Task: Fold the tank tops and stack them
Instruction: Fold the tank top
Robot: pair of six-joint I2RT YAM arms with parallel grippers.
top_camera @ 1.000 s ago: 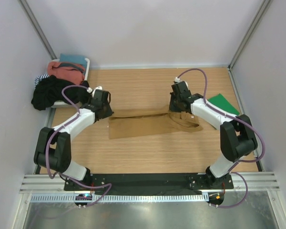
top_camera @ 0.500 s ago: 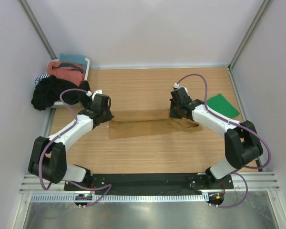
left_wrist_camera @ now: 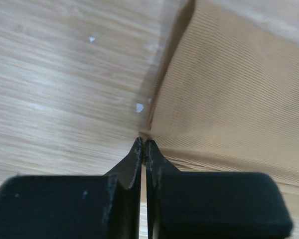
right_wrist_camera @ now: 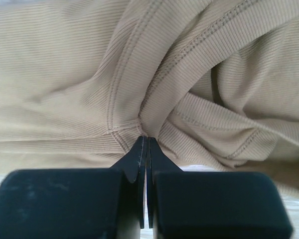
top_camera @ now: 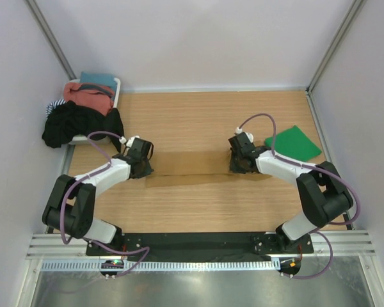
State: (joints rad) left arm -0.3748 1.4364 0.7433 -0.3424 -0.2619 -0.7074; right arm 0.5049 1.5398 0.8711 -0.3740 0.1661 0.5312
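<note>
Both of your arms reach low over the wooden table [top_camera: 198, 121], one at each end of the tan tank top [top_camera: 189, 169]. It lies across the middle of the table as a long, narrow folded band. Your left gripper [left_wrist_camera: 143, 145] has its jaws pressed together, with the band's left corner pinched at the fingertips just above the wood. Your right gripper [right_wrist_camera: 145, 143] is likewise clamped tight. It bites into a bunch of ribbed cloth where the stitched strap seams gather at the band's right end. The green tank top [top_camera: 293, 142] lies folded flat near the table's right edge, just beyond your right arm and apart from the tan one. A heap of clothes [top_camera: 77, 118] in black, coral and teal spills over a white tray [top_camera: 117, 84] at the far left corner.
</note>
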